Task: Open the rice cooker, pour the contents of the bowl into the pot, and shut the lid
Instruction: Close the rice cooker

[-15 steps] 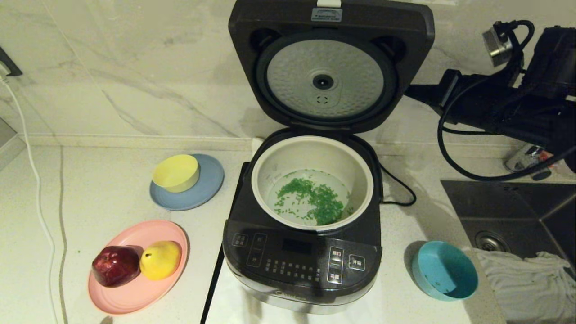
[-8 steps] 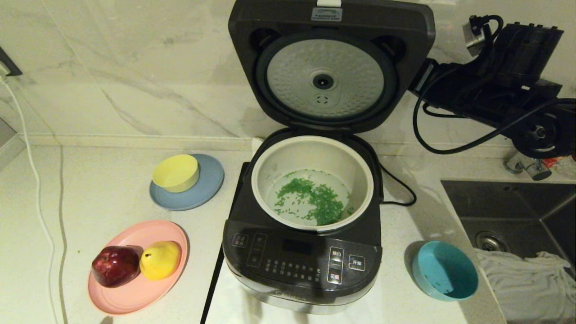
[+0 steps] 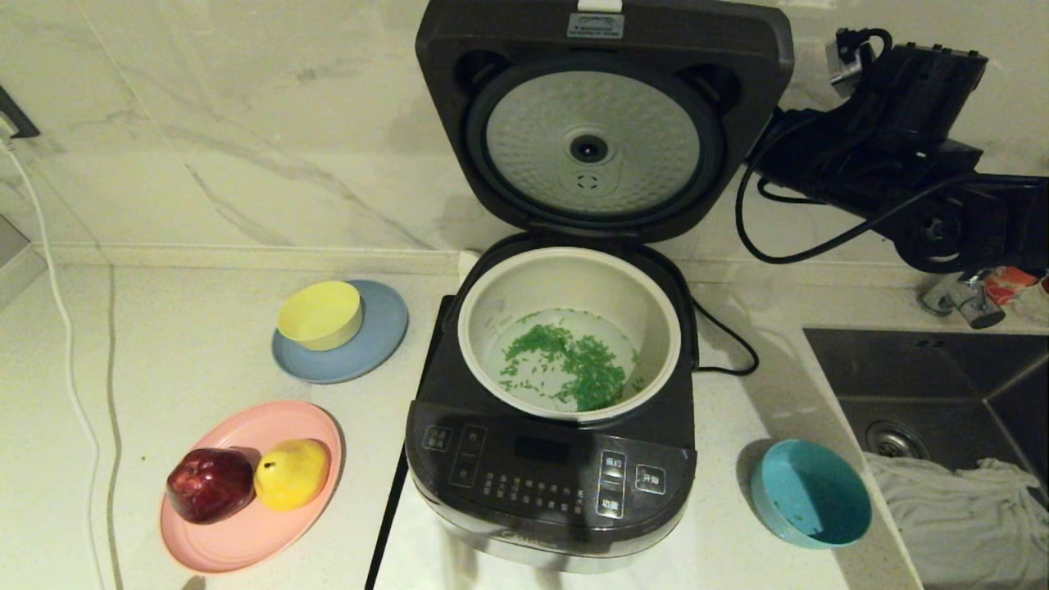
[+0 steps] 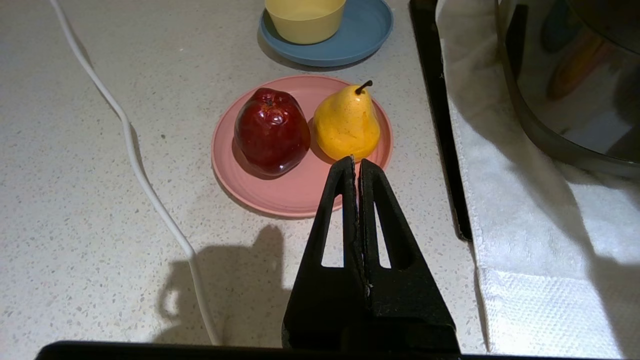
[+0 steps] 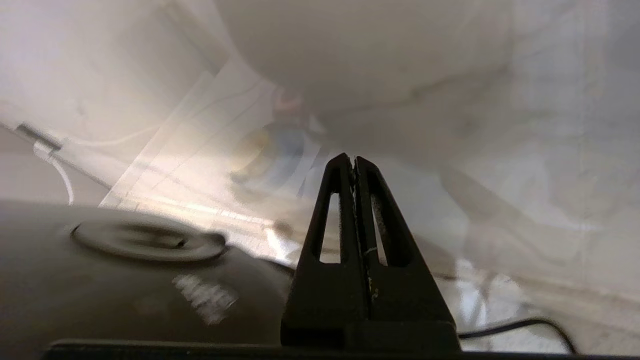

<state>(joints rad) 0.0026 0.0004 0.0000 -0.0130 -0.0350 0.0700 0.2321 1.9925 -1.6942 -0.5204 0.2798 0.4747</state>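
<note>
Rice cooker (image 3: 551, 459): dark grey-black body, glossy front w/ white button marks. Lid (image 3: 604, 115) underside: dimpled silver disc. Pot (image 3: 569, 332): cream-white; contents (image 3: 574, 369) bright green bits. Bowl (image 3: 810, 503) at 4 o'clock of cooker: teal-blue. At 9 o'clock: yellow bowl (image 3: 320, 314) on grey-blue plate (image 3: 381, 344). Pink plate (image 3: 246, 524): dark red apple (image 3: 211, 483), yellow pear (image 3: 292, 473). Counter (image 3: 180, 360): pale, speckled.

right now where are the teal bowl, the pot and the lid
teal bowl (image 3: 828, 501), head view, on its inner floor
pot (image 3: 567, 283), head view, on its bare cream back wall
lid (image 3: 592, 143), head view, on the dimpled silver disc of its raised underside
</note>
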